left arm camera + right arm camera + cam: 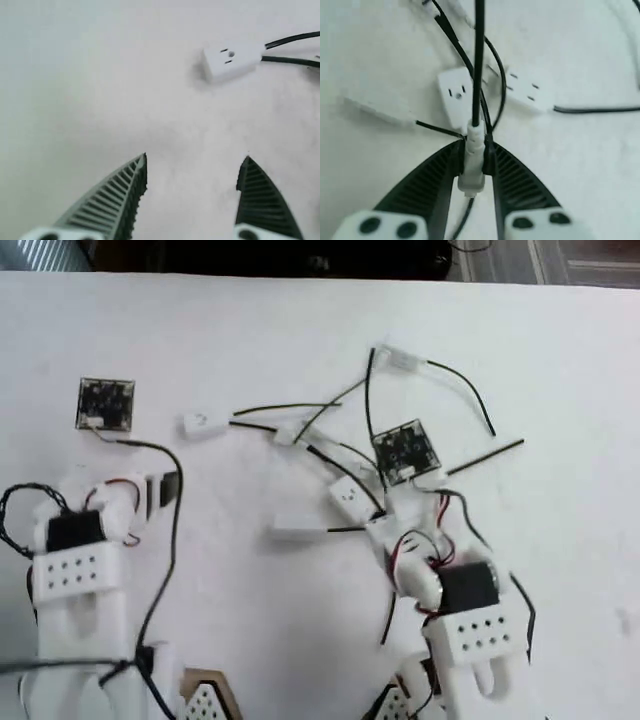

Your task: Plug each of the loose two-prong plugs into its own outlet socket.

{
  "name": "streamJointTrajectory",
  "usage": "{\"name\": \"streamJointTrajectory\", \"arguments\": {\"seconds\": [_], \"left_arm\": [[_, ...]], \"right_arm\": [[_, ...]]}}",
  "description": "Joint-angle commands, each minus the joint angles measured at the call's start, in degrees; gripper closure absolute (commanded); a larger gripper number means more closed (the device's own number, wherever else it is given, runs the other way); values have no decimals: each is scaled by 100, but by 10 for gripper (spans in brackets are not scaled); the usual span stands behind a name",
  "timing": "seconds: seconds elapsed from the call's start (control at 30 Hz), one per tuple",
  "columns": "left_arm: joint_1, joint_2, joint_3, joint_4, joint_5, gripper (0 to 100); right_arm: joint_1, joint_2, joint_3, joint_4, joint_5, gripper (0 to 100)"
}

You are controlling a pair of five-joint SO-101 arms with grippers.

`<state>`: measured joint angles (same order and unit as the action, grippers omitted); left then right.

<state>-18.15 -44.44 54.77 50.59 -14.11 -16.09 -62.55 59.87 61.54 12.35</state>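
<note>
My right gripper is clenched on a white two-prong plug. Its black cord runs straight away from my fingers, and I cannot make out the prongs. Just beyond the plug a white outlet socket lies face up on the table, slots showing. A second outlet socket sits just beside it, trailing its own cord. A flat white block lies off to the other side, and I cannot tell what it is.

My left gripper hangs released, jaws wide apart over bare tabletop and holding nothing. Well ahead of it lies a lone outlet socket, face up, with two black leads running from its far end.

From the high view, a dark circuit board sits above the cable tangle, mounted on my right arm. Another board is mounted on my left arm.
</note>
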Motion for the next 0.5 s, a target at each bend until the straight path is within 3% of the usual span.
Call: {"name": "streamJointTrajectory", "arguments": {"seconds": [0.0, 0.2, 0.47], "left_arm": [[444, -866, 273, -53, 141, 714], [927, -1033, 475, -475, 501, 714], [2079, -1112, 316, -519, 501, 714]], "right_arm": [[-699, -277, 9, -655, -615, 982], [-1376, -321, 44, -1314, -1178, 982], [-2281, -321, 44, -1420, -1336, 982]]}}
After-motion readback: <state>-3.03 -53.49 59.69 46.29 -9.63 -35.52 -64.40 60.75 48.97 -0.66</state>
